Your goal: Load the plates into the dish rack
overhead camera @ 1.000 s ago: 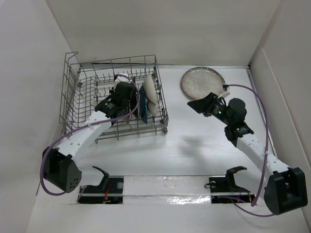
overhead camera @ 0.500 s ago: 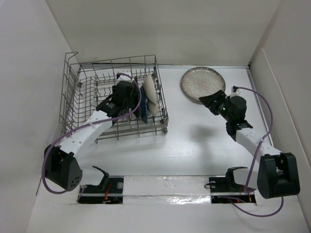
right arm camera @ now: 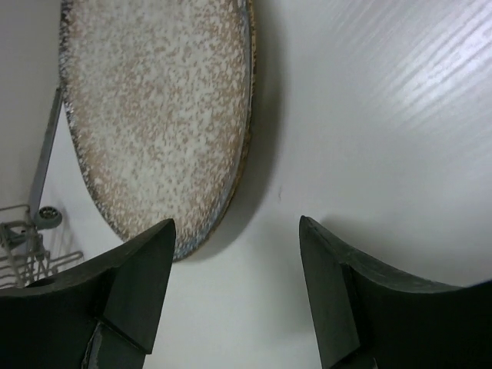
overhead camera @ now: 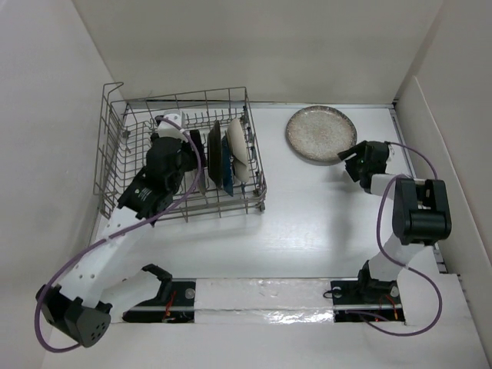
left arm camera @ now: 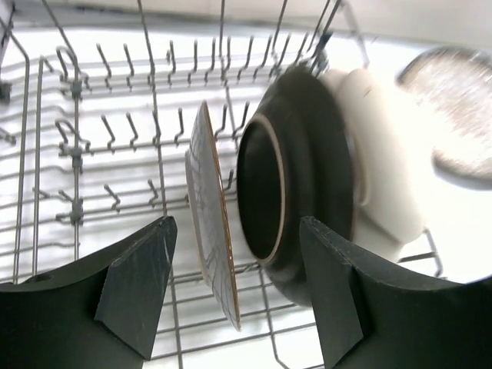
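Grey wire dish rack (overhead camera: 111, 154): a rectangular metal basket with upright tines and raised sides. It stands on the white surface (overhead camera: 307, 223) and encloses the left end effector.
Left end effector (left arm camera: 234, 227): inside the rack, released. Its two dark fingers are spread wide with nothing clamped between them.
Thin grey plate with a pale line design (left arm camera: 209, 215): upright on edge among the tines, straight ahead of the left end effector. It is in line with the gap between the fingers and apart from both.
Dark round dish with a foot ring (left arm camera: 307, 177): upright on edge in the rack, ahead of the left end effector. It stands just beside the thin grey plate on that plate's far side, with its foot ring turned toward it.
Cream plate (left arm camera: 384, 177): upright in the rack, beyond the dark dish with a blue plate between them, farthest of the four from the left end effector.
Speckled grey-beige round plate (right arm camera: 154, 115): flat on the surface outside the rack, well apart from the left end effector and just ahead of the right end effector. Its rim is close beside one fingertip; contact cannot be told.
Right end effector (right arm camera: 234, 224): released, low over the surface. Its fingers are spread, and the speckled plate's rim and bare surface show between them.
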Controlling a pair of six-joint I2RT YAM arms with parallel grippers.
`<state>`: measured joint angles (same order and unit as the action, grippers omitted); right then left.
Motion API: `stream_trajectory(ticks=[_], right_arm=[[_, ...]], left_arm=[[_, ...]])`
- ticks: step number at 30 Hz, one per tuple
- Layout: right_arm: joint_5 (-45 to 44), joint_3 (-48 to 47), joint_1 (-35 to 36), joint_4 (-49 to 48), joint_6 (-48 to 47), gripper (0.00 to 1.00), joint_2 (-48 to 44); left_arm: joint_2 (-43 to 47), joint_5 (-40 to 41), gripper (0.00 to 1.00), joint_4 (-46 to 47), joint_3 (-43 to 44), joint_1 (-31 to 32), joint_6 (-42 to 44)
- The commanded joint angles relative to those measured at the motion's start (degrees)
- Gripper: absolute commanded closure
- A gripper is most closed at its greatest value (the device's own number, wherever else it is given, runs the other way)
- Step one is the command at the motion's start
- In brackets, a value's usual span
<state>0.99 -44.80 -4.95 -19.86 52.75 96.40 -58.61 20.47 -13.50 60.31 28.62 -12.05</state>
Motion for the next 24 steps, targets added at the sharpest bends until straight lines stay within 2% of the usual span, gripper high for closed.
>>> stream_trajectory(ticks=[1,4,6,8,10,11,12,14,15,17,19,20,24], right_arm=[[-1.97,-6.26,-0.67,1.22,1.29,0.3,4.31],[0.74,-9.51,-0.67,1.66,2.88,0.33,9.32],[1.38,-11.35,-0.67,2.19,3.41,0.47,11.61],[1.47,-12.77,-1.2,3.42,3.41,0.47,12.84],[1.64,-15.4,-1.2,5.79,3.06,0.59,14.16],[1.82,-16.37,-1.2,6.58,2.88,0.69,15.04],[2.25,-17.51,-1.81,8.41,2.71,0.88,17.31],[3.49,-20.76,-2.34,11.4,2.01,0.88,18.99],[3.92,-21.12,-3.21,12.12,1.83,0.71,19.52],[7.34,-20.6,-4.71,11.25,2.0,0.71,20.84],[9.98,-19.11,-5.51,7.74,2.35,0.94,20.67],[10.6,-17.27,-6.2,6.42,2.62,1.0,20.41],[11.49,-11.92,-6.21,-0.6,2.27,1.0,17.51]], left_arm=[[4.02,-3.76,0.37,3.83,-1.77,-2.07,-0.51],[5.17,-5.79,0.37,4.01,-2.22,-2.08,-0.86],[5.43,-7.36,0.37,4.01,-2.31,-2.08,-0.95],[5.7,-8.43,0.37,4.09,-2.39,-2.08,-1.22],[6.22,-9.48,0.37,4.36,-2.48,-2.08,-1.39],[6.31,-9.66,0.38,4.44,-2.57,-2.08,-1.48],[6.58,-10.18,0.38,4.62,-2.57,-2.08,-1.66],[6.58,-10.36,0.38,4.53,-2.66,-2.08,-1.83],[6.75,-10.36,0.38,4.44,-2.66,-2.08,-1.83],[6.93,-10.62,0.38,4.62,-2.75,-2.08,-1.92],[7.28,-10.98,0.38,4.79,-2.66,-2.08,-1.92],[7.37,-10.98,0.38,4.97,-2.83,-2.08,-2.01],[8.07,-10.36,0.39,5.32,-2.92,-2.08,-2.01]])
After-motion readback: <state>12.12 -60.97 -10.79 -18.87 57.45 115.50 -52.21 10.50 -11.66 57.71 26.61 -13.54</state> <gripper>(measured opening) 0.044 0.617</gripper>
